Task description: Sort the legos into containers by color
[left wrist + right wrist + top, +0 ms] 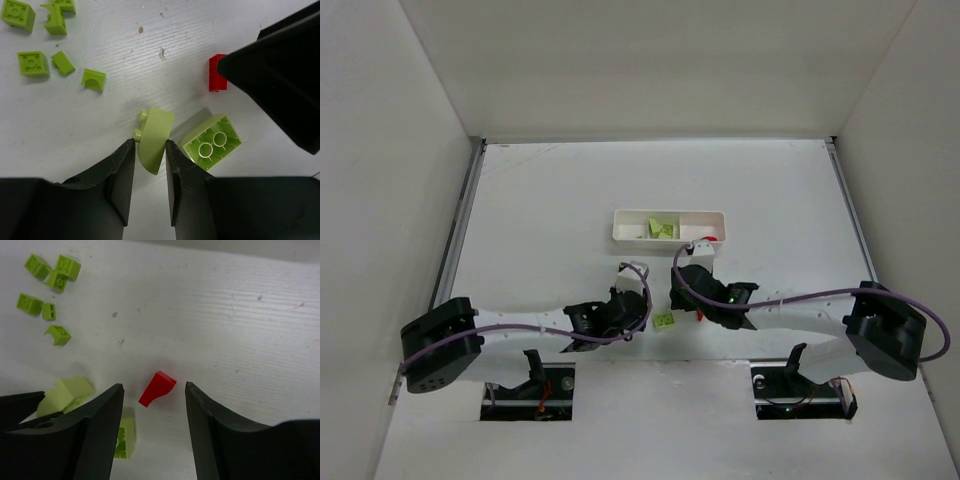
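My left gripper (150, 145) is shut on a curved lime-green lego (156, 135) low over the table. An upside-down green brick (212, 141) lies just right of it and shows in the top view (664, 320). My right gripper (153, 386) is open, its jaws on either side of a red sloped lego (157, 388) that lies on the table. That red piece also shows in the left wrist view (217, 75). The white tray (620, 232) holds green legos (662, 228) in its middle compartment and red ones (710, 239) in its right one.
Several loose green bricks lie on the table at the upper left of both wrist views (32, 64) (49, 275). The two grippers (638, 305) (688, 290) sit close together just in front of the tray. White walls enclose the table.
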`<state>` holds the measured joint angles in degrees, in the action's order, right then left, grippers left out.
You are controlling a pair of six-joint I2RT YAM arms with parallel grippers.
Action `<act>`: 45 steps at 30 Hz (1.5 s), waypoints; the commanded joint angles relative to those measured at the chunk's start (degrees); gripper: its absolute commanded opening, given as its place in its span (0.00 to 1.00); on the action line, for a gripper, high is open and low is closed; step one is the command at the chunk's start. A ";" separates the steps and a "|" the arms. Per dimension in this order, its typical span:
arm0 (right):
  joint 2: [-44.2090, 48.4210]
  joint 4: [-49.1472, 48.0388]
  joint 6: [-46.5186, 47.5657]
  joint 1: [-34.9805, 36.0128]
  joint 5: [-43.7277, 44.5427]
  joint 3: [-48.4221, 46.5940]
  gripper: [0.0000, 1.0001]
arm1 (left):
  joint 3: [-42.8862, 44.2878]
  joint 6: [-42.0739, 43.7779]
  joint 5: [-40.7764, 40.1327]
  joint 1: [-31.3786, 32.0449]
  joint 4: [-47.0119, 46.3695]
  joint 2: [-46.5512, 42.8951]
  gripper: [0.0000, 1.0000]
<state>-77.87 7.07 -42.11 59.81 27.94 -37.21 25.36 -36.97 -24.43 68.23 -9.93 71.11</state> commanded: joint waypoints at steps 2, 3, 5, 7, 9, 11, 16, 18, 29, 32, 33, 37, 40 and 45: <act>-2.55 -1.36 -3.77 0.96 -0.43 -1.28 0.56 | -0.23 0.67 -0.98 -1.91 3.59 -7.81 0.15; -2.90 -1.27 -4.03 0.96 -0.17 -1.37 0.56 | 0.12 0.93 -0.98 -2.52 4.82 -9.83 0.15; -3.87 -1.18 -4.38 0.88 0.09 -1.02 0.55 | 1.17 1.90 -1.06 -4.10 6.15 -13.35 0.15; -4.57 -1.62 -4.74 0.96 -0.43 -0.58 0.54 | 2.49 3.21 -0.45 -6.30 6.51 -15.64 0.16; -5.28 -2.06 -5.00 0.96 -0.61 -0.49 0.52 | 4.33 4.10 0.25 -8.41 6.51 -16.35 0.16; -6.24 -3.20 -4.74 0.96 -1.05 -0.58 0.50 | 6.79 4.97 1.13 -10.43 6.51 -15.48 0.16; -6.51 -4.34 -4.56 -0.17 -1.49 -0.32 0.39 | 12.94 8.05 2.19 -13.34 5.45 -10.13 0.16; -6.77 -4.87 -4.48 -0.97 -1.75 -0.06 0.38 | 15.41 9.46 2.80 -14.39 4.14 -7.40 0.16; 2.00 -7.42 -2.11 -4.31 -1.05 3.19 0.25 | 25.69 11.48 8.16 -20.63 -2.37 10.35 0.16; 7.01 -6.98 -0.61 -6.24 -1.23 3.90 0.25 | 29.20 12.79 8.34 -21.42 -3.25 13.95 0.16; 8.24 -6.90 0.09 -6.94 -1.31 3.90 0.25 | 30.69 13.50 8.43 -21.69 -3.25 15.36 0.16; 12.38 -6.81 2.03 -10.37 -1.75 3.46 0.25 | 36.14 15.96 8.60 -22.30 -2.72 21.07 0.17; 13.70 -7.68 3.08 -13.35 -2.89 2.15 0.26 | 39.67 17.37 8.60 -22.92 -2.11 25.38 0.17; 12.56 -9.70 5.19 -19.07 -4.91 -1.10 0.26 | 43.97 18.95 8.78 -23.10 -1.32 31.53 0.17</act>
<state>-65.25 1.89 -39.18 42.92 24.60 -34.57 66.24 -20.38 -16.01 45.52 -10.90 101.08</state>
